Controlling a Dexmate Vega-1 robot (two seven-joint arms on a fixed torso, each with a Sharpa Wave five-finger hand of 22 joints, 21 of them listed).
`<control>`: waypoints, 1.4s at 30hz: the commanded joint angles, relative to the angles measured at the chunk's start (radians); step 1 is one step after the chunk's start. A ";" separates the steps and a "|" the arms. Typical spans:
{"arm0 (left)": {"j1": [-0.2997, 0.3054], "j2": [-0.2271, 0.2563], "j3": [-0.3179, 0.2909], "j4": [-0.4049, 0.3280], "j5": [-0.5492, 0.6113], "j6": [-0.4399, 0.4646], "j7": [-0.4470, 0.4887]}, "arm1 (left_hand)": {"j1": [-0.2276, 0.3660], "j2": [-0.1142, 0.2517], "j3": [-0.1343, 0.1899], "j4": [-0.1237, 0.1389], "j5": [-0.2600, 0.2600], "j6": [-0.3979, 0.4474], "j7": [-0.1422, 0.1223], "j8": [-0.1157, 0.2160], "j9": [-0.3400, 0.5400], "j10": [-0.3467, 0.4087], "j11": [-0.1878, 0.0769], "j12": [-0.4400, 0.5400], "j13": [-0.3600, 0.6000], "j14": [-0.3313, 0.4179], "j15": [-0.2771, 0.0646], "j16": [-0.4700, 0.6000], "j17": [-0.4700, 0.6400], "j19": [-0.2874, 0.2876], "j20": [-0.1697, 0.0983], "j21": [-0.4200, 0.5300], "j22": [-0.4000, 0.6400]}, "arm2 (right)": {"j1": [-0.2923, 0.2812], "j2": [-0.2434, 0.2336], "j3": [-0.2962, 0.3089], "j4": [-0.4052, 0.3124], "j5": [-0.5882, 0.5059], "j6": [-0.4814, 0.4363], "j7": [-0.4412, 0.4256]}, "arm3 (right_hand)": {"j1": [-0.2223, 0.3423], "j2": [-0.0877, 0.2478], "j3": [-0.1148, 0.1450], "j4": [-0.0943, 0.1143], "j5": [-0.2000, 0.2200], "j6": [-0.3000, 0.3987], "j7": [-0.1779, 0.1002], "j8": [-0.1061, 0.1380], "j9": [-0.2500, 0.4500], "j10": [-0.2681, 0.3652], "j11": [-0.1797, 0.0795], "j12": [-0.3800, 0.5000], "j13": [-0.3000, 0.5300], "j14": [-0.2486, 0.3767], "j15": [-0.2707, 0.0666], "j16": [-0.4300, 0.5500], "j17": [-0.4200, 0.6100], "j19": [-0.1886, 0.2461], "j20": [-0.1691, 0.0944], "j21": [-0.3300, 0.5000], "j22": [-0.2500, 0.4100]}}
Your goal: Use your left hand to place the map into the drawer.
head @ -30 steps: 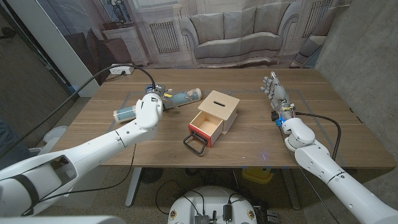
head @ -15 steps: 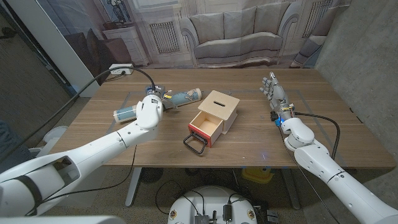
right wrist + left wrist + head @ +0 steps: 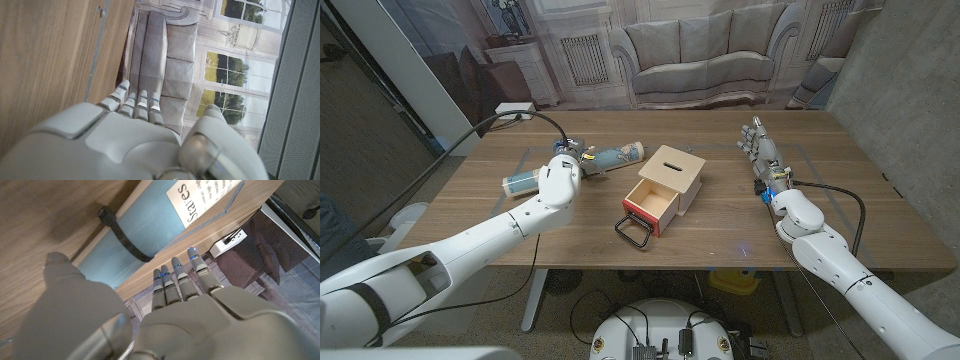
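Reaching stage only: your left hand [image 3: 563, 168], fingers straight, holds nothing; map [image 3: 582, 165] lies on desk [image 3: 720, 230]; drawer [image 3: 653, 201] open.

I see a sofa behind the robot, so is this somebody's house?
Probably not: it looks like a test room. The sofa and windows seem printed on a backdrop, cables trail across the wooden table, and a bare grey wall stands beside it.

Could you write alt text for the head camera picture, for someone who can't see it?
A white robot's left hand reaches over a rolled blue map lying on a wooden table, beside a small wooden drawer box pulled open. Its right hand stands apart on the other side, holding nothing.
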 commanded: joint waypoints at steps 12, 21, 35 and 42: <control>-0.017 -0.001 0.014 0.040 -0.085 -0.017 0.085 | 0.032 0.016 -0.001 -0.008 0.010 0.035 0.002 0.011 0.004 0.033 -0.004 0.010 0.004 0.034 -0.040 0.007 0.002 0.041 -0.006 0.011 0.004 | 0.005 0.007 -0.007 0.006 -0.002 -0.003 -0.004 | 0.002 0.008 0.001 -0.008 -0.003 0.006 0.001 -0.002 0.006 0.003 0.004 0.000 0.002 0.005 0.002 -0.001 0.003 0.010 -0.009 -0.006 0.006; -0.026 -0.007 0.028 0.052 -0.111 -0.021 0.090 | 0.042 0.021 -0.001 -0.010 0.012 0.039 0.001 0.011 0.004 0.037 -0.007 0.009 0.004 0.039 -0.040 0.007 0.002 0.048 -0.009 0.011 0.004 | 0.005 0.007 -0.009 0.004 -0.005 -0.002 -0.005 | 0.001 0.008 0.000 -0.008 -0.003 0.006 0.001 -0.002 0.006 0.004 0.006 0.001 0.002 0.006 0.002 -0.001 0.003 0.011 -0.008 -0.009 0.006; -0.034 -0.005 0.043 0.066 -0.150 -0.032 0.099 | 0.063 0.031 0.000 -0.015 0.014 0.053 0.000 0.012 0.004 0.050 -0.010 0.009 0.004 0.052 -0.041 0.006 0.002 0.076 -0.008 0.016 0.004 | 0.004 0.003 -0.010 -0.007 -0.006 -0.014 -0.012 | 0.000 0.009 -0.001 -0.009 -0.004 0.007 0.000 -0.002 0.006 0.003 0.004 0.001 0.002 0.005 0.002 -0.001 0.003 0.014 -0.008 -0.013 0.006; -0.041 -0.006 0.047 0.074 -0.161 -0.039 0.109 | 0.070 0.036 0.000 -0.016 0.014 0.060 -0.002 0.013 0.004 0.057 -0.010 0.010 0.004 0.059 -0.043 0.006 0.002 0.085 -0.010 0.017 0.004 | 0.006 0.002 -0.011 -0.007 -0.004 -0.023 -0.012 | 0.000 0.009 -0.002 -0.010 -0.004 0.006 0.000 -0.002 0.006 0.003 0.005 0.000 0.002 0.005 0.002 -0.001 0.003 0.014 -0.008 -0.015 0.006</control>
